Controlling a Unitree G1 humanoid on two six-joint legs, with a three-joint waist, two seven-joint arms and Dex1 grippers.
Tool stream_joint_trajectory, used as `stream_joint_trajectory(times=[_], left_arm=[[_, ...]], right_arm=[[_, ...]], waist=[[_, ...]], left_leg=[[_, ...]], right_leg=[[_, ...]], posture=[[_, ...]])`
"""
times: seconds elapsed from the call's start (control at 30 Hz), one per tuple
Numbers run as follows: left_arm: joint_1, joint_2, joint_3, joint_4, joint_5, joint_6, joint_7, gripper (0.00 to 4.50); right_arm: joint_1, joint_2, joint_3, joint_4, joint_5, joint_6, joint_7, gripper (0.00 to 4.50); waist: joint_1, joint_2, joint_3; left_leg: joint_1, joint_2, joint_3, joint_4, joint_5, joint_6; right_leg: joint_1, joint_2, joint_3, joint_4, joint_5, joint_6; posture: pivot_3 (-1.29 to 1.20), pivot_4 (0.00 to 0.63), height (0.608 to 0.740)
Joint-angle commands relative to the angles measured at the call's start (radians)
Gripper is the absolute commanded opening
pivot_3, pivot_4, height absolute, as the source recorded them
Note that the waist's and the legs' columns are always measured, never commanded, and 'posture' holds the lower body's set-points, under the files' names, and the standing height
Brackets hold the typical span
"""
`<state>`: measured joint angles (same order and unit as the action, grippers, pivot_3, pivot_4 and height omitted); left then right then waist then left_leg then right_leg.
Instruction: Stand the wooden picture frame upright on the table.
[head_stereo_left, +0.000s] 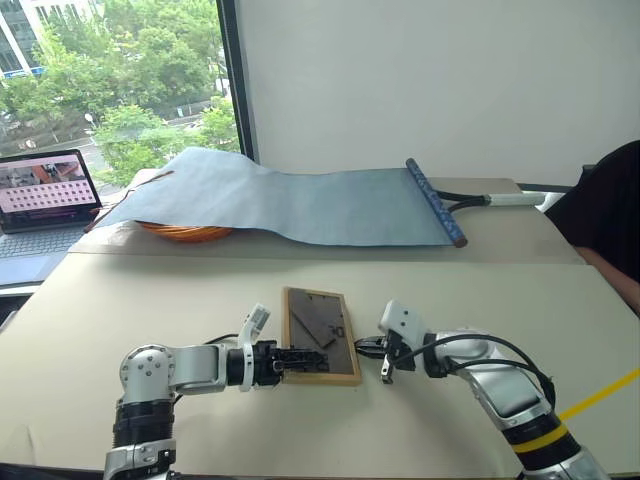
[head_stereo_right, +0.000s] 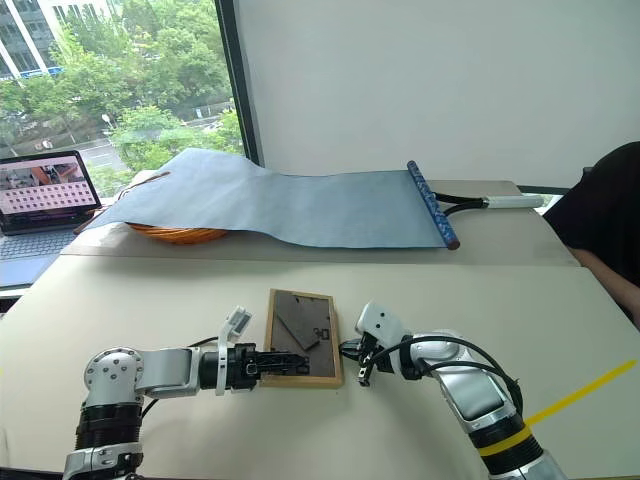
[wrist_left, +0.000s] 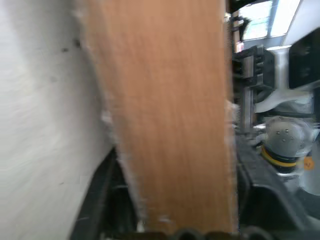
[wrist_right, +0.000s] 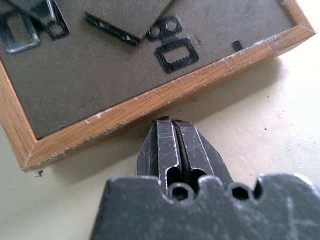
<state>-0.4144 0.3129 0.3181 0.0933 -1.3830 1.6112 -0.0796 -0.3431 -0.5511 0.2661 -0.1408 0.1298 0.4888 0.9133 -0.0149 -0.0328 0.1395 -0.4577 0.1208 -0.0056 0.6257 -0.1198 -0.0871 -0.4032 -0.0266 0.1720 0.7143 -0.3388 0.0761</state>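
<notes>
The wooden picture frame (head_stereo_left: 320, 335) lies flat on the beige table (head_stereo_left: 180, 300), dark grey back up, with its easel leg (wrist_right: 127, 15) folded against the back. My left gripper (head_stereo_left: 285, 362) comes in from the left at the frame's near left corner. In the left wrist view the light-wood edge (wrist_left: 165, 125) sits between its black fingers (wrist_left: 100, 200), which are closing on it. My right gripper (head_stereo_left: 362, 348) is shut, and its tip (wrist_right: 167, 125) rests against the frame's right wooden edge (wrist_right: 150, 100), low on the table.
A long grey-blue cloth (head_stereo_left: 300, 200) drapes over an orange basket (head_stereo_left: 185, 232) at the back, and a racket handle (head_stereo_left: 495, 200) pokes out beside it. A laptop (head_stereo_left: 45, 195) stands at far left. A person in black (head_stereo_left: 610, 215) sits at the right. A yellow strip (head_stereo_left: 600, 395) crosses the near right.
</notes>
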Motion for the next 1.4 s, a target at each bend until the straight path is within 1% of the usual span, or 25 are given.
stream_joint_trajectory(times=[0.03,0.07,0.13,0.2,0.23,0.3,0.33,0.4,0.43,0.47,0.5,0.53,0.57,0.6,0.63,0.67,0.77,0.83,0.9,1.03,1.1,1.13,1.2,1.3,1.4], left_arm=[[-0.038,0.052,0.022,0.019,-0.015,0.002,-0.027,1.06],[-0.056,0.066,0.029,0.032,-0.018,0.001,-0.043,1.06],[-0.089,0.088,0.027,0.054,-0.012,0.0,-0.072,1.06],[-0.107,0.112,-0.002,0.055,-0.001,0.002,-0.116,1.06],[-0.119,0.127,-0.025,0.052,-0.005,0.003,-0.144,1.06],[-0.137,0.145,-0.056,0.052,-0.004,0.003,-0.185,1.06],[-0.152,0.154,-0.08,0.047,-0.003,0.003,-0.216,1.06],[-0.178,0.166,-0.12,0.037,0.011,0.003,-0.267,1.06],[-0.19,0.17,-0.135,0.032,0.021,0.003,-0.289,1.06],[-0.203,0.173,-0.146,0.031,0.024,0.003,-0.307,1.06],[-0.215,0.175,-0.156,0.03,0.029,0.003,-0.323,1.06],[-0.224,0.178,-0.163,0.031,0.035,0.003,-0.337,1.06],[-0.231,0.18,-0.169,0.03,0.041,0.003,-0.351,1.06],[-0.236,0.182,-0.175,0.028,0.045,0.003,-0.364,1.06],[-0.238,0.184,-0.18,0.027,0.05,0.003,-0.375,1.06],[-0.24,0.187,-0.188,0.026,0.054,0.003,-0.384,1.06],[-0.241,0.189,-0.204,0.023,0.069,0.003,-0.407,1.06],[-0.247,0.186,-0.208,0.059,0.069,0.003,-0.416,1.06],[-0.252,0.186,-0.208,0.088,0.07,0.003,-0.424,1.06],[-0.277,0.21,-0.213,0.151,0.061,0.003,-0.463,1.06],[-0.285,0.224,-0.22,0.164,0.049,0.003,-0.486,1.06],[-0.289,0.231,-0.222,0.17,0.042,0.003,-0.499,1.06],[-0.297,0.246,-0.229,0.182,0.018,0.003,-0.524,1.06],[-0.29,0.291,-0.26,0.172,-0.034,0.003,-0.576,1.06],[-0.278,0.344,-0.3,0.16,-0.072,0.003,-0.629,1.06]], right_arm=[[-0.02,-0.055,-0.094,-0.05,0.057,0.04,0.022,0.0],[-0.03,-0.084,-0.14,-0.064,0.085,0.051,0.035,0.0],[-0.078,-0.125,-0.253,-0.088,0.187,0.131,0.053,0.0],[-0.127,-0.128,-0.322,-0.102,0.293,0.219,0.06,0.0],[-0.168,-0.103,-0.348,-0.106,0.369,0.283,0.057,0.29],[-0.218,-0.071,-0.376,-0.108,0.465,0.372,0.051,0.88],[-0.241,-0.047,-0.356,-0.106,0.484,0.399,0.047,1.18],[-0.267,-0.013,-0.303,-0.092,0.485,0.416,0.035,1.82],[-0.276,0.002,-0.277,-0.079,0.477,0.415,0.031,2.26],[-0.281,0.009,-0.246,-0.062,0.461,0.406,0.033,2.48],[-0.285,0.013,-0.212,-0.039,0.436,0.386,0.038,2.89],[-0.288,0.017,-0.193,-0.02,0.422,0.371,0.041,3.2],[-0.292,0.022,-0.18,0.003,0.414,0.359,0.045,3.57],[-0.296,0.025,-0.168,0.021,0.405,0.343,0.049,3.82],[-0.299,0.029,-0.161,0.034,0.401,0.332,0.051,4.23],[-0.302,0.04,-0.164,0.044,0.41,0.332,0.051,4.42],[-0.302,0.05,-0.154,0.037,0.432,0.328,0.074,4.42],[-0.282,0.068,-0.182,-0.042,0.509,0.326,0.119,4.42],[-0.27,0.072,-0.2,-0.086,0.546,0.317,0.142,4.42],[-0.235,0.04,-0.248,-0.19,0.626,0.333,0.167,4.42],[-0.217,0.017,-0.26,-0.228,0.637,0.325,0.172,4.42],[-0.211,-0.001,-0.259,-0.238,0.625,0.314,0.168,4.42],[-0.199,-0.039,-0.253,-0.23,0.546,0.25,0.144,4.42],[-0.17,-0.134,-0.234,-0.155,0.348,0.041,0.14,4.42],[-0.162,-0.181,-0.302,-0.063,0.281,-0.095,0.122,4.42]], waist=[[0.0,0.0,0.001],[0.0,-0.001,0.001],[0.002,-0.001,0.006],[0.0,-0.002,0.008],[-0.002,-0.003,0.008],[-0.008,-0.005,0.01],[-0.007,-0.005,0.01],[-0.007,-0.006,0.01],[-0.006,-0.006,0.011],[-0.005,-0.006,0.012],[-0.005,-0.006,0.012],[-0.004,-0.006,0.013],[-0.001,-0.006,0.013],[0.0,-0.005,0.013],[0.0,-0.005,0.013],[0.001,-0.005,0.013],[0.001,-0.005,0.013],[0.001,-0.005,0.014],[0.002,-0.004,0.014],[0.003,-0.002,0.016],[0.005,-0.002,0.016],[0.004,-0.002,0.017],[0.003,-0.001,0.017],[0.001,-0.001,0.017],[0.001,0.0,0.018]], left_leg=[[0.0,0.0,0.0,0.0,0.0,0.0],[-0.001,0.0,0.0,0.0,0.0,0.0],[-0.003,0.0,0.0,0.001,0.0,0.0],[-0.003,0.0,0.0,0.001,0.0,0.0],[-0.003,0.0,0.0,0.001,0.0,0.0],[-0.003,0.0,-0.001,-0.001,0.0,0.0],[-0.003,0.0,-0.002,-0.002,0.0,0.0],[-0.003,0.0,-0.004,-0.002,-0.001,-0.002],[-0.004,0.0,-0.004,-0.003,-0.002,-0.002],[-0.004,0.0,-0.004,-0.003,-0.002,-0.002],[-0.005,0.0,-0.004,-0.003,-0.002,-0.002],[-0.006,0.0,-0.004,-0.003,-0.002,-0.002],[-0.008,0.0,-0.004,-0.002,-0.002,-0.002],[-0.01,0.0,-0.005,-0.001,-0.002,-0.002],[-0.011,0.0,-0.006,-0.001,-0.002,-0.002],[-0.013,0.0,-0.006,-0.001,-0.002,-0.002],[-0.016,0.0,-0.008,-0.001,-0.002,-0.002],[-0.018,0.0,-0.01,-0.001,-0.002,-0.002],[-0.019,0.0,-0.012,-0.001,-0.002,-0.002],[-0.02,0.0,-0.017,-0.001,-0.001,-0.003],[-0.02,-0.001,-0.019,-0.001,-0.001,-0.004],[-0.02,-0.001,-0.019,-0.001,-0.001,-0.004],[-0.019,-0.001,-0.02,-0.001,-0.001,-0.004],[-0.019,-0.001,-0.02,-0.001,0.0,-0.004],[-0.019,-0.001,-0.02,-0.001,0.0,-0.004]], right_leg=[[0.0,0.0,0.0,0.0,0.0,0.0],[-0.001,0.0,0.0,0.0,0.0,0.0],[-0.002,0.0,0.0,0.0,0.0,0.0],[-0.003,0.0,0.0,0.0,0.0,0.0],[-0.003,0.0,0.0,0.0,0.0,0.0],[-0.003,0.001,0.0,0.0,0.0,-0.001],[-0.003,0.001,-0.001,0.0,-0.001,-0.001],[-0.002,0.001,-0.003,0.0,-0.001,-0.004],[-0.002,0.0,-0.003,0.0,0.0,-0.006],[-0.003,0.0,-0.003,0.0,0.001,-0.008],[-0.003,0.0,-0.003,-0.001,0.001,-0.008],[-0.004,0.0,-0.004,-0.001,0.001,-0.008],[-0.005,0.0,-0.004,-0.001,0.001,-0.008],[-0.005,0.0,-0.005,-0.001,0.001,-0.008],[-0.007,0.0,-0.006,-0.001,0.001,-0.008],[-0.008,0.0,-0.006,-0.001,0.001,-0.008],[-0.01,0.0,-0.008,-0.001,0.002,-0.009],[-0.011,0.0,-0.01,-0.001,0.002,-0.009],[-0.011,0.0,-0.012,-0.001,0.002,-0.009],[-0.01,0.001,-0.018,-0.001,0.001,-0.01],[-0.008,0.0,-0.02,-0.001,0.001,-0.011],[-0.008,0.0,-0.021,-0.001,0.001,-0.011],[-0.007,0.001,-0.021,-0.001,0.001,-0.011],[-0.007,0.001,-0.021,-0.001,0.001,-0.011],[-0.008,0.0,-0.021,-0.002,0.0,-0.01]], posture=[[0.0,0.15,0.673],[0.0,0.15,0.673],[0.0,0.15,0.673],[0.0,0.15,0.673],[0.0,0.15,0.673],[0.0,0.15,0.673],[0.0,0.15,0.673],[0.0,0.15,0.673],[0.0,0.15,0.673],[0.0,0.15,0.673],[0.0,0.15,0.673],[0.0,0.15,0.673],[0.0,0.15,0.673],[0.0,0.15,0.673],[0.0,0.15,0.673],[0.0,0.15,0.673],[0.0,0.15,0.673],[0.0,0.15,0.673],[0.0,0.15,0.673],[0.0,0.15,0.673],[0.0,0.15,0.673],[0.0,0.15,0.673],[0.0,0.15,0.673],[0.0,0.15,0.673],[0.0,0.15,0.673]])
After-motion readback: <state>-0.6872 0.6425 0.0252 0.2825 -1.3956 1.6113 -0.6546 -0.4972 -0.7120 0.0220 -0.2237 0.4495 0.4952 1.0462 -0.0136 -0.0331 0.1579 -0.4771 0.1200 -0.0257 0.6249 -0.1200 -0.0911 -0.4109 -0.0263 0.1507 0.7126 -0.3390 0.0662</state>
